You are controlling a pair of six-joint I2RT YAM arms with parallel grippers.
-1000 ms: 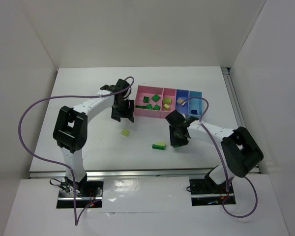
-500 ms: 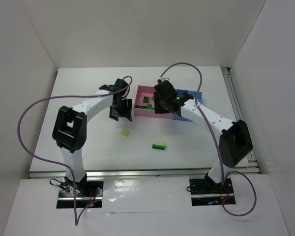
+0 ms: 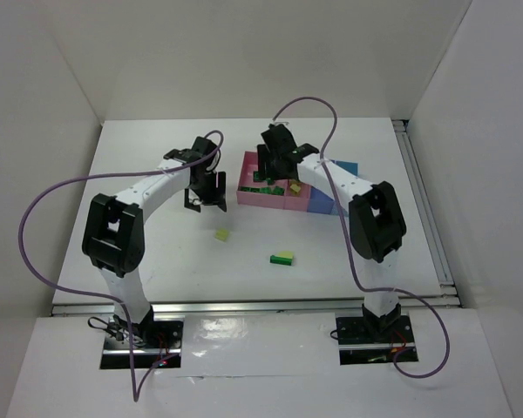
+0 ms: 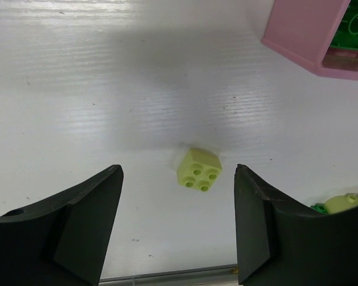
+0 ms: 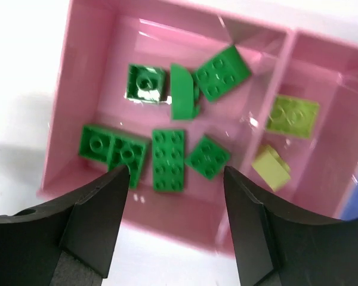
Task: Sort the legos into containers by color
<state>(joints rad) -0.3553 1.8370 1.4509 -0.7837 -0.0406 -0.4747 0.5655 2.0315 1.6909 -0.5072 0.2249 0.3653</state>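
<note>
The right fingers (image 5: 89, 226) hang spread apart over the end pink bin (image 5: 65, 119), near the back edge of the surface, and hold nothing. The green bricks (image 5: 168, 158) lie in there because greens go together. The left fingers (image 4: 77, 226) are wide apart and empty above a lime brick (image 4: 199, 169) in the middle of the surface, drawing away from it.

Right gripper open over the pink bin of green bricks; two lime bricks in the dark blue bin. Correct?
No: the two lime bricks sit in the second pink bin, not the dark blue one, per the right wrist view. The right gripper is open over the pink bin of green bricks.
</note>
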